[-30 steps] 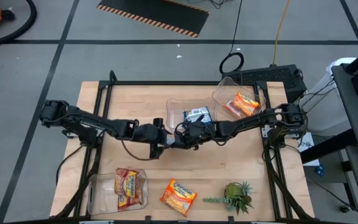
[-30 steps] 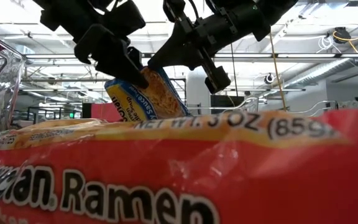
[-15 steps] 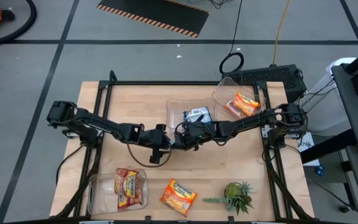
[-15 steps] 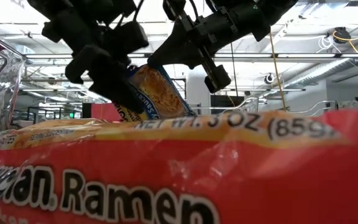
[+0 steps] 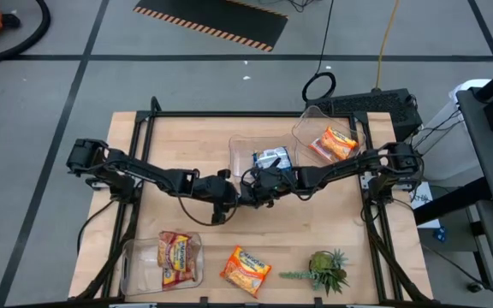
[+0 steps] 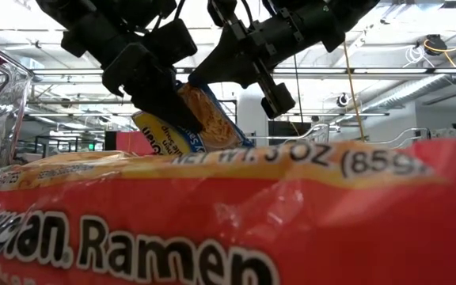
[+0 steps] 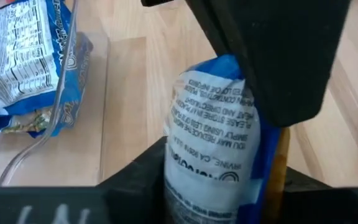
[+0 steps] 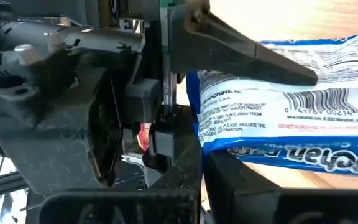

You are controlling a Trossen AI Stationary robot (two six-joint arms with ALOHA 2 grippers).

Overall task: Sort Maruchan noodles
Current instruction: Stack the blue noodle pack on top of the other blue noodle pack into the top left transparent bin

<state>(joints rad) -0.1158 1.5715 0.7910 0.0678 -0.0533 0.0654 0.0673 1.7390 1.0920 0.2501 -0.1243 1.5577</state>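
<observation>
The left hand and the right hand meet above the middle of the tabletop, just in front of the centre bin. Both pinch the same blue-and-yellow packet, held clear of the tabletop and tilted. The right hand's fingers are pressed together on one end of it; the left hand's fingers clamp the other end. On the packet's white back panel the wrist views show small print including "PLEASE STORE IN A DRY PLACE", "IRVINE, CA" and a barcode.

The centre bin holds a second blue packet. The bin to its right holds an orange packet. The bin nearest the left front corner holds a red-brown packet. A loose orange packet lies on the tabletop in front of the centre bin, beside a green plant; the low view reads "Ramen" and "NET WT. 3 OZ (85g)" on it.
</observation>
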